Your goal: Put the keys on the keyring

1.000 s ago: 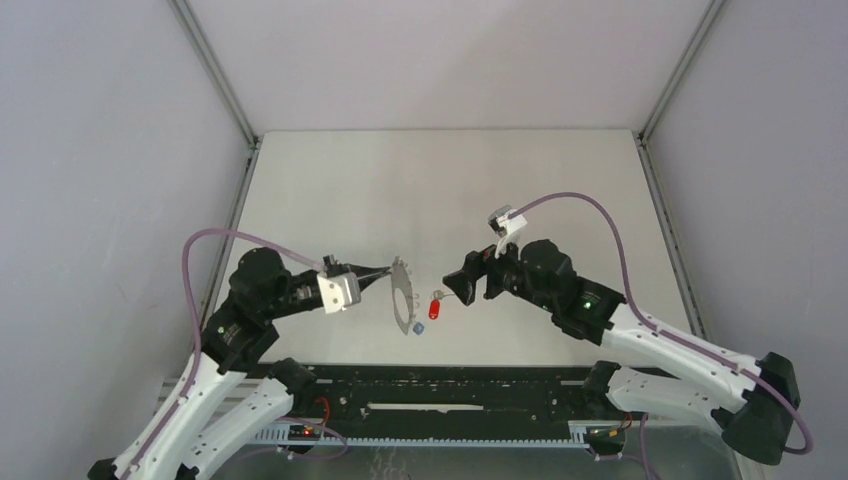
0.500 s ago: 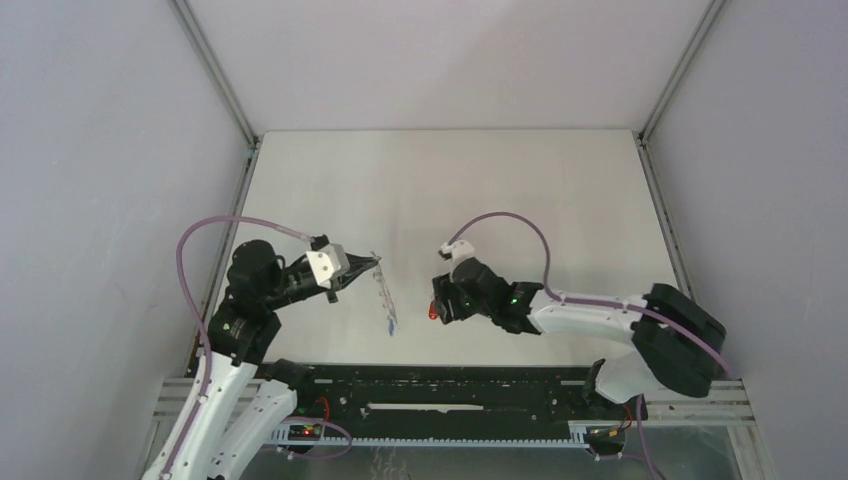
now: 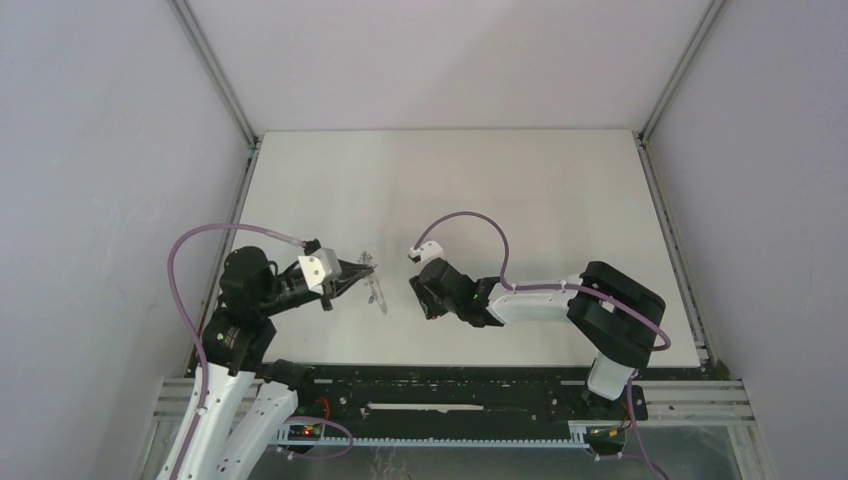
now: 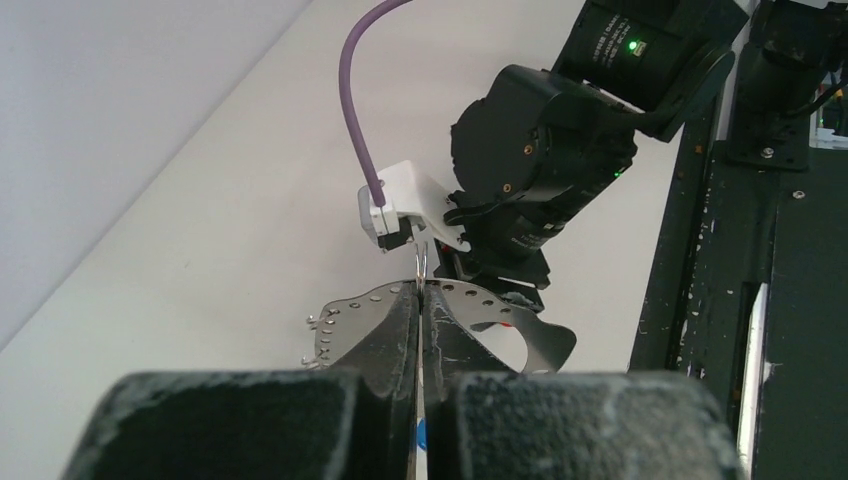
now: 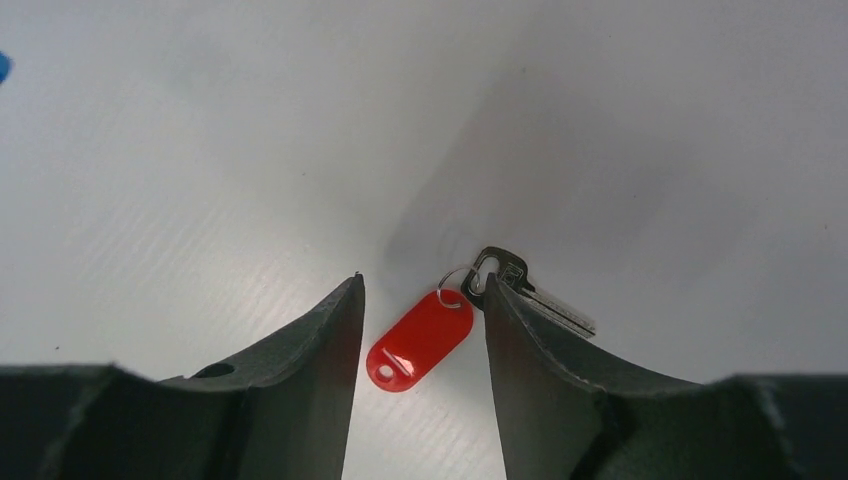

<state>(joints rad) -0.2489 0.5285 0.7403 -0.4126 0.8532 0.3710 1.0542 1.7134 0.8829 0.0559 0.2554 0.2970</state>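
The red key (image 5: 420,340) lies flat on the table, its metal shank (image 5: 545,305) pointing right from a small split ring. My right gripper (image 5: 424,278) is lowered over it and open, one finger on each side of the red head; the right finger's edge is against the key's metal bow. My left gripper (image 4: 420,290) is shut on the keyring (image 4: 345,320), a thin grey metal piece with holes along its rim, held edge-on above the table (image 3: 377,293). A blue sliver (image 4: 422,432) shows between the left fingers. A blue edge (image 5: 3,66) also shows at the right wrist view's far left.
The right arm's wrist (image 4: 540,160) sits directly beyond the keyring, close to the left fingertips. A black rail (image 3: 450,395) runs along the table's near edge. Grey walls and metal posts (image 3: 215,70) enclose the white table (image 3: 450,190).
The right arm swung left and came down over the red key, its jaws narrowing. The left gripper drew the keyring left and turned it more edge-on.
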